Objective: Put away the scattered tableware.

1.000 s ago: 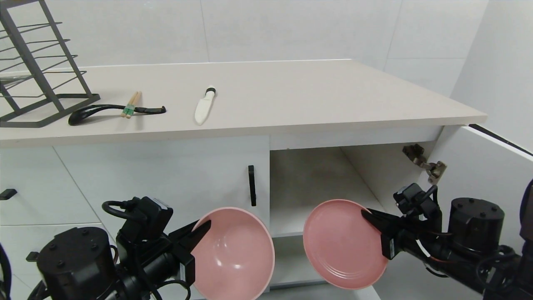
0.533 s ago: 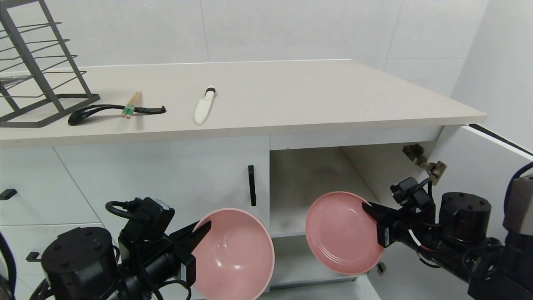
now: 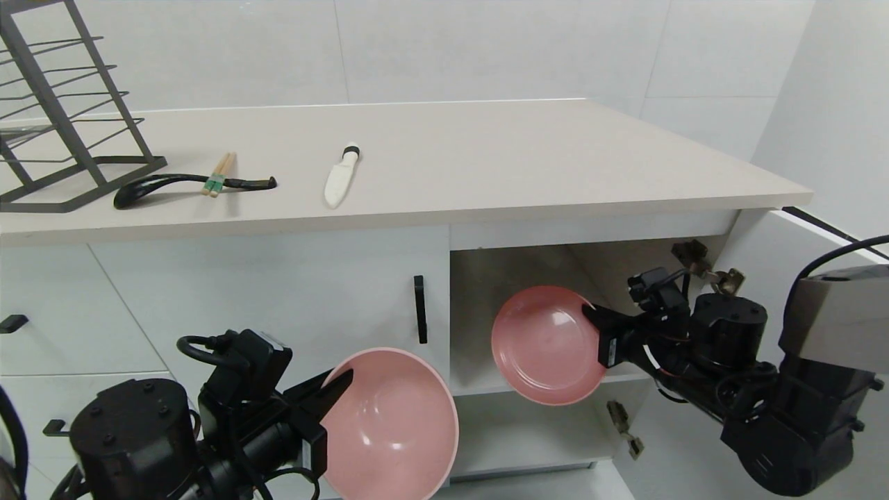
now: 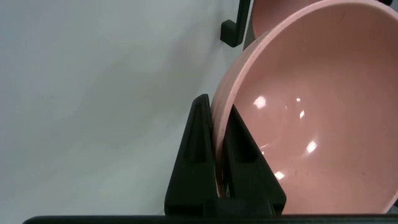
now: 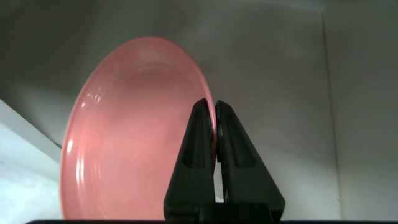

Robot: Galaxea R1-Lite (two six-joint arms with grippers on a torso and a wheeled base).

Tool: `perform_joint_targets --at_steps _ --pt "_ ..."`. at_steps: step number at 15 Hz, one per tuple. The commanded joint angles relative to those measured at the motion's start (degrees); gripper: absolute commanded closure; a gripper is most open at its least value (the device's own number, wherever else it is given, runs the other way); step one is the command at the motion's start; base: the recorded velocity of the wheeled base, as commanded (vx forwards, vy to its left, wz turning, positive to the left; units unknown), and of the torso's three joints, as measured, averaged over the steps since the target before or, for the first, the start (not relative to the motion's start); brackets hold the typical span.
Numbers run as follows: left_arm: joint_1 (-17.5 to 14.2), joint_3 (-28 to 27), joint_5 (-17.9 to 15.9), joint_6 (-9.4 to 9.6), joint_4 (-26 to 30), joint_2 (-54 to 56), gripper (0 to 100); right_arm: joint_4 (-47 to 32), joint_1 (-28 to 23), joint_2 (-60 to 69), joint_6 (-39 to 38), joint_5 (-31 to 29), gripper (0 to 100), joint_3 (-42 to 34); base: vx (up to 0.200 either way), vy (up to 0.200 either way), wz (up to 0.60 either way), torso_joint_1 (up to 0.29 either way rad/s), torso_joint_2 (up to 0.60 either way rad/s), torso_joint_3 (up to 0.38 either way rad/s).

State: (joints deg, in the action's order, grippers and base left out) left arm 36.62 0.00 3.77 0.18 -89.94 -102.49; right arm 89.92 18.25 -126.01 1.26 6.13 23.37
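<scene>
Right pincer [image 3: 589, 312] is clamping the rim of the pink plate [image 3: 545, 344], which is hanging on edge at the mouth of the open cabinet [image 3: 514, 278], just above its shelf [image 3: 479, 385]. Left pincer [image 3: 342, 380] is pinching the rim of the pink bowl [image 3: 396, 430], low before the closed door [image 3: 278, 292]. With so thin a hold, the plate is probably risking a slip, or a knock against the shelf edge. The bowl is holding nothing. A ladle [image 3: 180, 182], chopsticks [image 3: 219, 173] and knife [image 3: 340, 179] are lying on the bench [image 3: 521, 153], not yet put away.
</scene>
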Motion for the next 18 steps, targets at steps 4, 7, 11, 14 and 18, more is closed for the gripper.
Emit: perform_joint_targets --at_steps 4,7,11,14,18 --pt "0.0 0.0 0.0 -0.01 -0.1 0.4 100 0.1 0.8 -5.1 -6.0 0.1 100 5.9 0.0 0.0 0.0 0.0 0.0 0.0" --pt "0.0 0.0 0.0 -0.01 -0.1 0.0 100 0.1 3.3 -5.8 -16.8 -0.1 100 5.9 0.0 0.0 0.0 0.0 0.0 0.0" --pt "0.1 0.0 0.0 -0.01 -0.1 0.0 100 0.1 3.9 -8.5 -28.2 -0.8 100 8.8 0.0 0.0 0.0 0.0 0.0 0.0" --pt "0.1 0.0 0.0 -0.01 -0.1 0.2 100 0.1 3.8 -11.1 -28.9 -1.1 100 10.2 0.0 0.0 0.0 0.0 0.0 0.0" --pt "0.1 0.0 0.0 -0.01 -0.1 0.0 100 0.1 3.5 -18.3 -28.1 -5.6 100 14.6 0.0 0.0 0.0 0.0 0.0 0.0"
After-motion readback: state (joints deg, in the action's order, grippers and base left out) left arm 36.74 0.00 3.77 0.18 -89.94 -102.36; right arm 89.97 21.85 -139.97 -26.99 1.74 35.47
